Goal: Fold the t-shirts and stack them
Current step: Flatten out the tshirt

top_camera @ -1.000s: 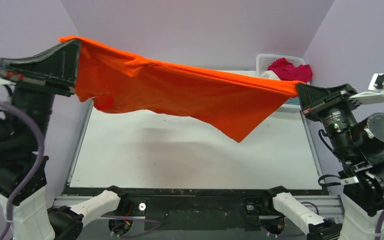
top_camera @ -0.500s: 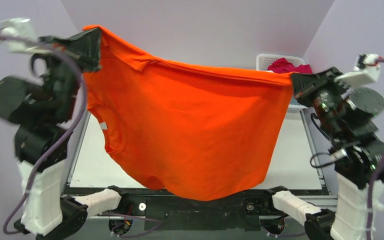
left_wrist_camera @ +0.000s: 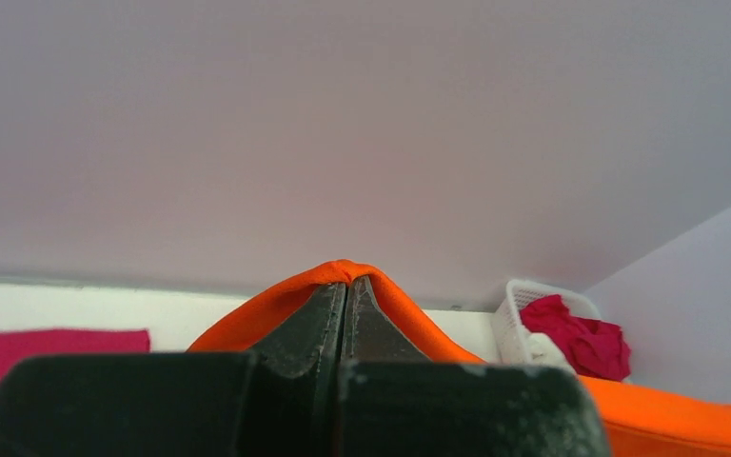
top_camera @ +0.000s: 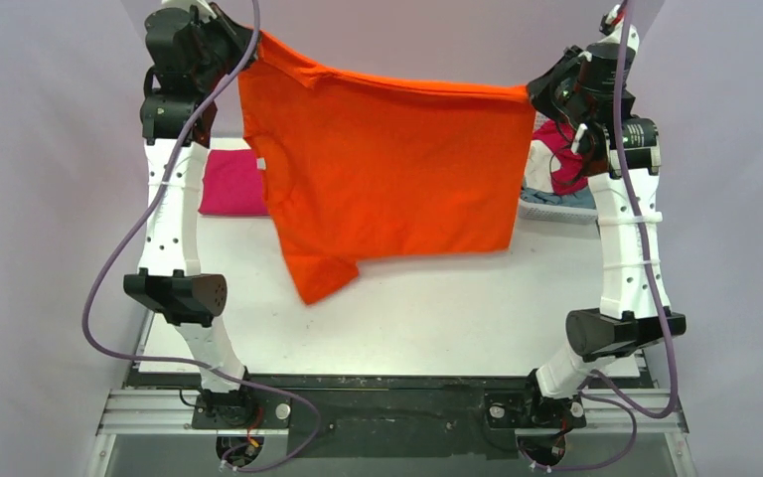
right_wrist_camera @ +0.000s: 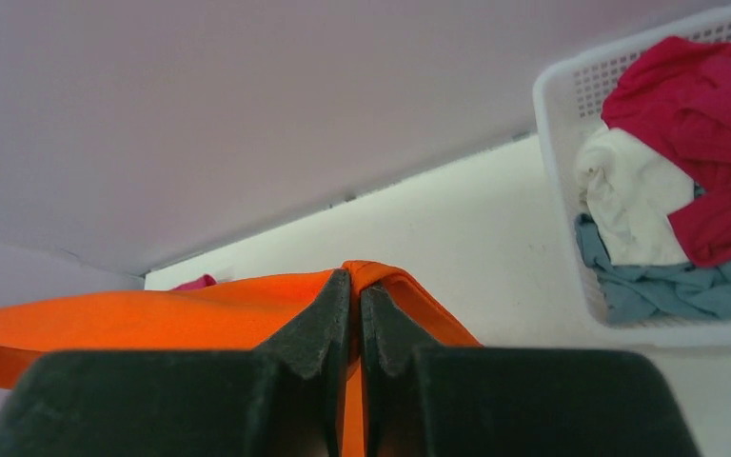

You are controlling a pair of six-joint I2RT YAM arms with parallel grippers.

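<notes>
Left gripper [top_camera: 243, 42] and right gripper [top_camera: 534, 91], both clamped tight, hold the orange t-shirt [top_camera: 387, 169] stretched above the table [top_camera: 437, 308]; magenta t-shirt [top_camera: 230, 183] lies at the far-left edge.

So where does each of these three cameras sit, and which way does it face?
Top external: fixed above and behind the arms, looking down on the table; both arms show whole, left gripper and right gripper holding the orange shirt stretched between them.
Left wrist: on the left arm's wrist, facing the back wall along its shut fingers; pink shirt lower left, basket right.
Right wrist: on the right arm's wrist, facing along its shut fingers towards the back wall.
Shared: all three show the orange shirt; both wrist views show the basket.
</notes>
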